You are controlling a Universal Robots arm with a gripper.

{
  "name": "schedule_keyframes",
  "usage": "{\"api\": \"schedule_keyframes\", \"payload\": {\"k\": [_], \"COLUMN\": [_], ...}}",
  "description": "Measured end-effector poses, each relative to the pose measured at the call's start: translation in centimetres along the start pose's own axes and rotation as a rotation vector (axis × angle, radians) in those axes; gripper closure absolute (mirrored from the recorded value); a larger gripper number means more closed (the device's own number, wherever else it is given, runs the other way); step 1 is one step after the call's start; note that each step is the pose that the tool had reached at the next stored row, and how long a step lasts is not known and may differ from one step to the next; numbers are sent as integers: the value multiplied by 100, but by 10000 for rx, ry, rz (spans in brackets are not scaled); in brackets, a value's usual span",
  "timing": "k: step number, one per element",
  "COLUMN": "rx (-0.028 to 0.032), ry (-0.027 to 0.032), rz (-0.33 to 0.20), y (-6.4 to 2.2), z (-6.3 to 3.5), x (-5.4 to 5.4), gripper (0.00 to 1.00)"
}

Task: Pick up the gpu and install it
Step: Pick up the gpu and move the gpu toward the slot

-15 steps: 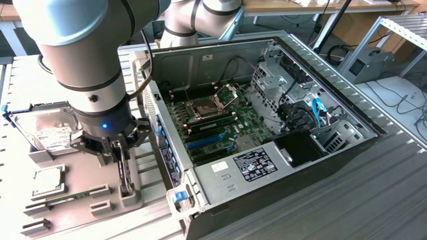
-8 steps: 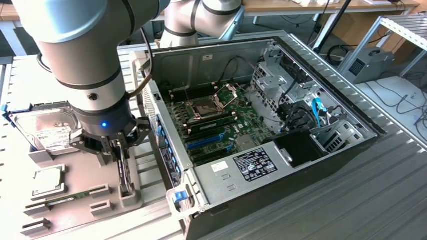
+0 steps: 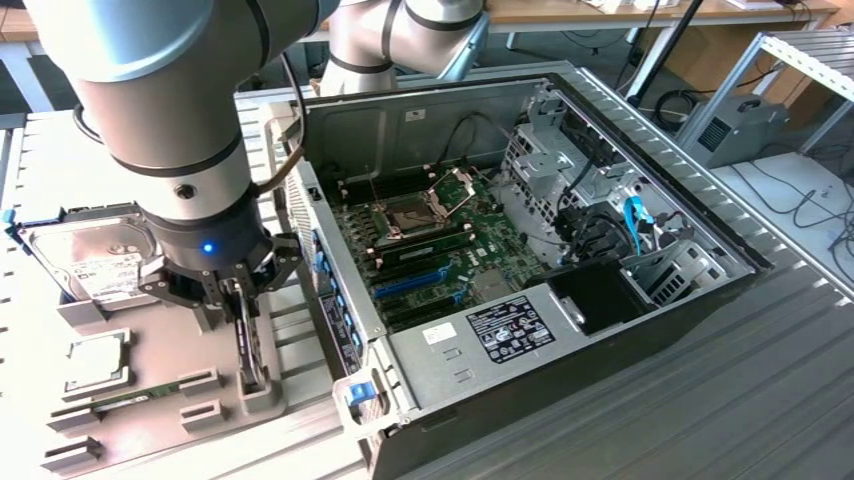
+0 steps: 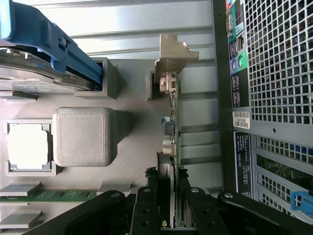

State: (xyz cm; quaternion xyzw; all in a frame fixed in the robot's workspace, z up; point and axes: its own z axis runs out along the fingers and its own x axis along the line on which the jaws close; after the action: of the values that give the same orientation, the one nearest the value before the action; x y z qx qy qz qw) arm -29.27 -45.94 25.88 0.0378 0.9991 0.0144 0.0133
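The gpu [image 3: 248, 340] stands on edge in a grey holder [image 3: 256, 392] at the exterior view's left, beside the open computer case [image 3: 441, 365]. My gripper [image 3: 244, 300] is lowered over its top edge, one finger on each side. In the wrist view the gpu [image 4: 172, 122] runs edge-on away from the camera, green board and small parts showing, and ends in its silver bracket [image 4: 172, 49]. The black fingers [image 4: 147, 198] of the gripper [image 4: 169, 178] press against both faces of the card, which still sits in the holder. The blue slots [image 3: 407, 282] on the motherboard lie bare inside the case.
On the grey tray, a hard drive [image 3: 94, 262] with a blue bracket [image 4: 49, 39], a processor chip [image 3: 100, 360] and a memory stick [image 3: 134, 394] lie on the side of the card away from the case. The case's perforated rear wall [image 4: 279, 63] stands close beside the card.
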Motion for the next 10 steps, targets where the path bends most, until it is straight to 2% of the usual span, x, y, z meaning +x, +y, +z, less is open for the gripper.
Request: {"api": "schedule_keyframes", "payload": {"k": [4,6,10], "rx": [0,0,0], "ry": [0,0,0], "rz": [0,0,0], "y": [0,2,2], "z": [-9,-69,-75], "x": [0,-2,-2], "gripper": [74,74,74]}}
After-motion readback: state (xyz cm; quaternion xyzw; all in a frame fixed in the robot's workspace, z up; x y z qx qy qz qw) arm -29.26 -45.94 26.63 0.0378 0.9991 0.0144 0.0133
